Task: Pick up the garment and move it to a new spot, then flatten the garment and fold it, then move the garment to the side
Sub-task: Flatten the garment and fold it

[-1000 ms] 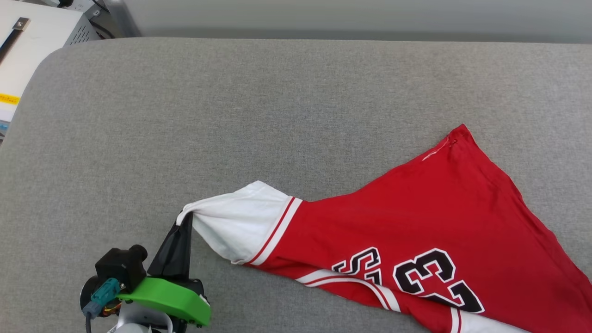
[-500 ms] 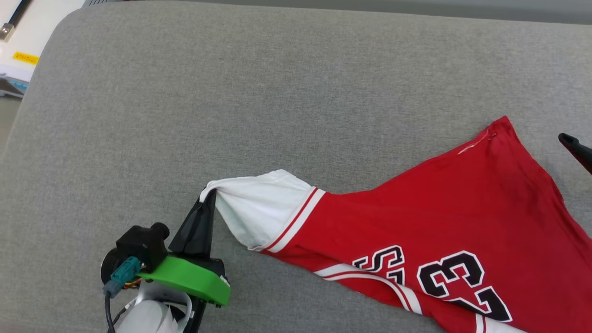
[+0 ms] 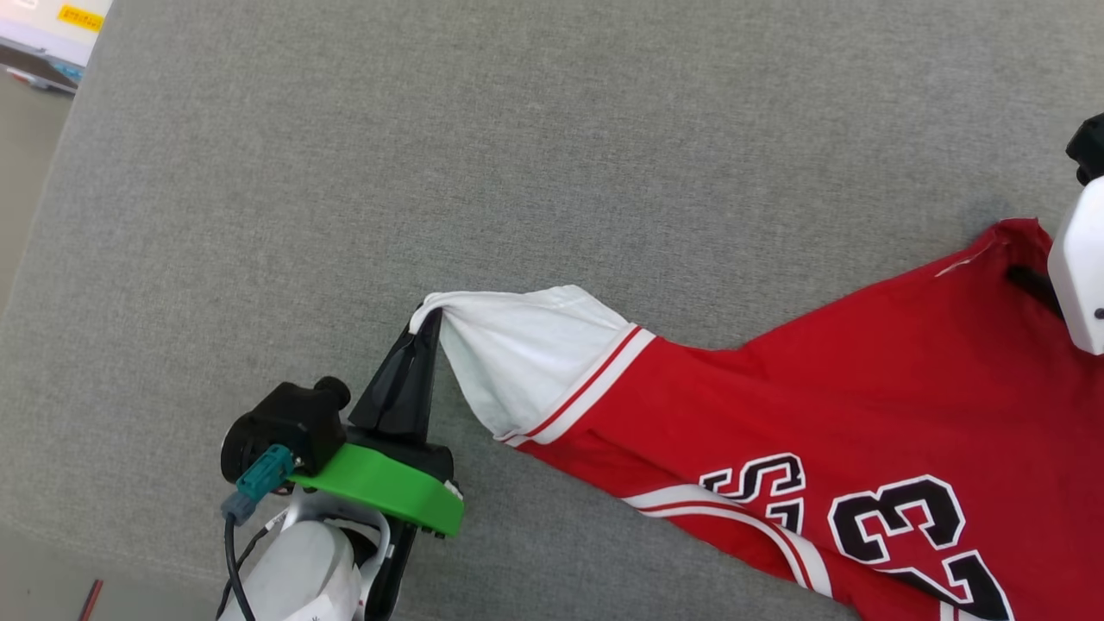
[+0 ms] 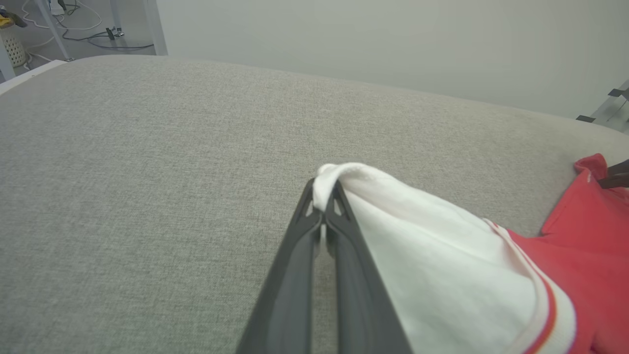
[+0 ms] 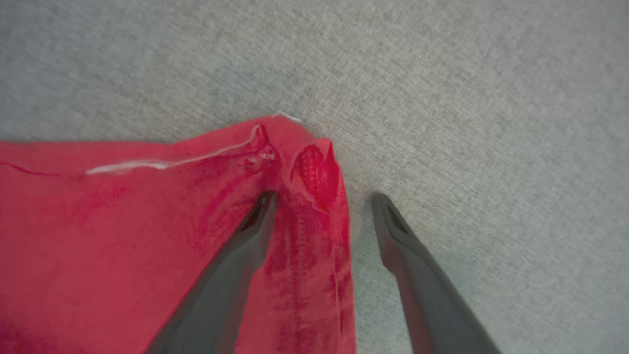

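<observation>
The garment (image 3: 828, 388), a red jersey T-shirt with white sleeves and a black "23" print, lies stretched across the grey padded table (image 3: 431, 155). My left gripper (image 3: 429, 317) is shut on the tip of its white sleeve (image 4: 417, 246), with the cloth pinched between the fingertips (image 4: 322, 196). At the right edge of the head view my right gripper (image 3: 1031, 280) is over the red hem corner (image 5: 304, 152). Its jaws stand open around that corner, one finger (image 5: 245, 236) on the red cloth and the other finger (image 5: 398, 236) on bare table beside it.
The table's rounded left edge (image 3: 34, 233) drops to the floor, with a white unit (image 3: 52, 26) beyond the far left corner. Wide bare grey surface lies behind and left of the shirt. A pale wall (image 4: 393, 39) rises behind the table.
The head camera has tilted down and left, shifting the whole picture. My right gripper has come in from the right and now straddles the red hem corner. The left grip on the sleeve is unchanged.
</observation>
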### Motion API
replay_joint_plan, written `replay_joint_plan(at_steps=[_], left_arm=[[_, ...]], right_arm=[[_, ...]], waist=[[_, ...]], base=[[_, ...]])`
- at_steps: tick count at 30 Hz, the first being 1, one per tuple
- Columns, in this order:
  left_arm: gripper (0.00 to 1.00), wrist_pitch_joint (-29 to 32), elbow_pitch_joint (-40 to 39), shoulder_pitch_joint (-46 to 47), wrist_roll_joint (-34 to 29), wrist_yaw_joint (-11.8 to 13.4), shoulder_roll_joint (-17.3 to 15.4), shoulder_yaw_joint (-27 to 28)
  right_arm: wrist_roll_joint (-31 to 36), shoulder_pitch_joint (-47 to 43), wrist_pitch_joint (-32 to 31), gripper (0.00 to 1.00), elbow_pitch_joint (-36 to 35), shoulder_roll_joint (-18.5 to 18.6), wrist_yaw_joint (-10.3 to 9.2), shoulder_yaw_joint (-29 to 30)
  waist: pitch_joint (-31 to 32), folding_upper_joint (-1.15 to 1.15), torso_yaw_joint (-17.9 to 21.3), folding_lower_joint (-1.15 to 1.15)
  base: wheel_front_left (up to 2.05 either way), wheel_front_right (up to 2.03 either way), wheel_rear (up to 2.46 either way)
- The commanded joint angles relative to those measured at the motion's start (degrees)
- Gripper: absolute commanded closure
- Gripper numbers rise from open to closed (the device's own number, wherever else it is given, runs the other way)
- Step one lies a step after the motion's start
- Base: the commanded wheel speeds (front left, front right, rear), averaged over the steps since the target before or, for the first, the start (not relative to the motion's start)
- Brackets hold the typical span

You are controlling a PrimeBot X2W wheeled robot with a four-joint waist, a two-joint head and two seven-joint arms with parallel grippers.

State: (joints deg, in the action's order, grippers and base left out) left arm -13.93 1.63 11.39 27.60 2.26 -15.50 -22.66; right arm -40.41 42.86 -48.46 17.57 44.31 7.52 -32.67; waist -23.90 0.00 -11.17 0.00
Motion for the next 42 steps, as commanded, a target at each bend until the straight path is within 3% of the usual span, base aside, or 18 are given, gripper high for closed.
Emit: replay_joint_plan(at_steps=[1, 4, 5, 6, 13, 22, 29, 35, 42], left_arm=[[1.00, -0.4, 0.4, 1.2, -0.5, -0.1, 0.5, 0.0], [1.00, -0.6, 0.7, 1.3, -0.6, -0.2, 0.7, 0.0], [1.00, -0.6, 0.9, 1.3, -0.6, -0.3, 0.7, 0.1], [1.00, -0.6, 1.0, 1.3, -0.6, -0.3, 0.7, 0.1], [1.00, -0.8, 1.8, 1.0, -0.9, -0.4, 0.0, 0.5], [1.00, 1.7, -1.0, 4.9, -2.4, -1.1, -5.5, 2.4], [1.00, 6.2, -5.5, 14.2, -2.8, -2.3, -8.7, 4.0], [1.00, 10.5, -6.9, 26.2, -3.4, -3.9, -10.4, 4.9], [1.00, 14.5, -4.7, 41.3, -3.9, -6.7, -10.2, 3.4]], right_arm=[[-0.6, 0.5, 0.7, 0.00, 1.5, -0.3, -0.03, -2.2], [-2.5, 0.0, 1.2, 0.00, 3.4, -0.2, -0.03, -6.0], [-3.4, 0.0, 1.4, 0.10, 3.8, 0.0, -0.03, -7.3], [-4.0, 0.1, 2.0, 1.00, 4.0, 0.1, -0.03, -8.0], [-6.3, 3.5, 12.5, 1.00, 5.5, 1.1, -0.03, -9.0], [-8.6, 6.2, 24.2, 1.00, 2.3, 1.4, -0.03, -5.5], [-6.5, 7.2, 34.1, 1.00, -2.7, 1.4, -0.03, -1.9], [-4.7, 8.1, 38.0, 1.00, -5.7, 0.9, -0.03, 2.9], [-2.9, 10.2, 36.4, 1.00, -9.6, 0.0, -0.03, 7.7]], waist=[[-1.2, 0.00, -1.1, 0.00], [-1.2, 0.00, -1.2, 0.00], [-1.2, 0.00, -1.2, 0.00], [-1.0, 0.00, -1.1, 0.00], [1.9, 0.00, 0.2, 0.00], [8.1, 0.00, 3.4, 0.00], [10.8, 0.00, 5.9, 0.00], [11.4, 0.00, 7.6, 0.00], [10.4, 0.00, 9.1, 0.00]], base=[[0.00, 0.00, 0.00], [0.00, 0.00, 0.00], [0.00, 0.00, 0.00], [0.00, 0.00, 0.00], [0.00, 0.00, 0.00], [0.00, 0.00, 0.00], [0.00, 0.00, 0.00], [0.00, 0.00, 0.00], [0.00, 0.00, 0.00]])
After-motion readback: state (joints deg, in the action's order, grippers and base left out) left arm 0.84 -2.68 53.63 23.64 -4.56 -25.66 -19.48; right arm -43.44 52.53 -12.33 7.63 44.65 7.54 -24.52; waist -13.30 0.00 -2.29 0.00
